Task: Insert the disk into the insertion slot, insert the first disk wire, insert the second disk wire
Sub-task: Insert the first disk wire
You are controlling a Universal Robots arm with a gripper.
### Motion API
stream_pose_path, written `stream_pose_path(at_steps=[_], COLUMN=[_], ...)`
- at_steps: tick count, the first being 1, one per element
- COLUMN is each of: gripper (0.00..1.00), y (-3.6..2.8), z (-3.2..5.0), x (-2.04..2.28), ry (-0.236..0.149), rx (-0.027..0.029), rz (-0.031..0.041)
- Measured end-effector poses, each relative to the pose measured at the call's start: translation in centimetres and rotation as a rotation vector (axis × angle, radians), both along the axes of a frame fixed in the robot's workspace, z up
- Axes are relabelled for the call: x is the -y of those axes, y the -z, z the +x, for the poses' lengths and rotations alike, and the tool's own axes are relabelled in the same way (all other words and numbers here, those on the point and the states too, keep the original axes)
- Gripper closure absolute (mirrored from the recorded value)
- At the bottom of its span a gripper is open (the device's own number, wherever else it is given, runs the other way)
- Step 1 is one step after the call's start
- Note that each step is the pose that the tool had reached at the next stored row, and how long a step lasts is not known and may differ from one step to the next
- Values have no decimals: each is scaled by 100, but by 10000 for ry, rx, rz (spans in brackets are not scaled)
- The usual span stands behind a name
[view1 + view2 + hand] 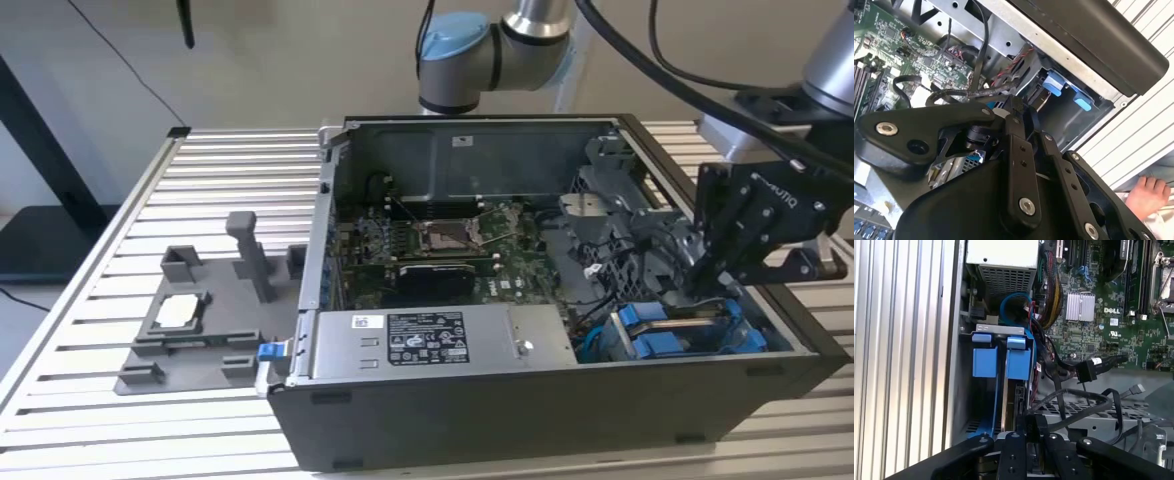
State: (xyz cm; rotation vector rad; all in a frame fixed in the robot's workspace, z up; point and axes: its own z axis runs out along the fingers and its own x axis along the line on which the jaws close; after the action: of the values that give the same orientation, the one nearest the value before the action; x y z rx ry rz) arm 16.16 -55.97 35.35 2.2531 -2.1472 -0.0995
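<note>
Prob disk-insert step: your gripper sits over insertion slot, case near corner, exterior view's right. Most likely it's clamped on something. Needs square align w/ blue rails.

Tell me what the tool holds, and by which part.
Cannot be told: the tool is at the mouth of the insertion slot; the part gripped is hidden.
</note>
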Motion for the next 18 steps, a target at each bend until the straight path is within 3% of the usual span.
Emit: stream_pose_path(at_steps=[5,6,9,11,13,18], gripper=[81,81,81,81,81,81], y=[9,9,9,9,10,16], z=[46,60,100,140,182,249], x=[5,6,11,21,42,82], ry=[21,21,22,21,21,18], rx=[-199,-256,-508,-620,-682,-731], rz=[-3,-2,-2,3,17,72])
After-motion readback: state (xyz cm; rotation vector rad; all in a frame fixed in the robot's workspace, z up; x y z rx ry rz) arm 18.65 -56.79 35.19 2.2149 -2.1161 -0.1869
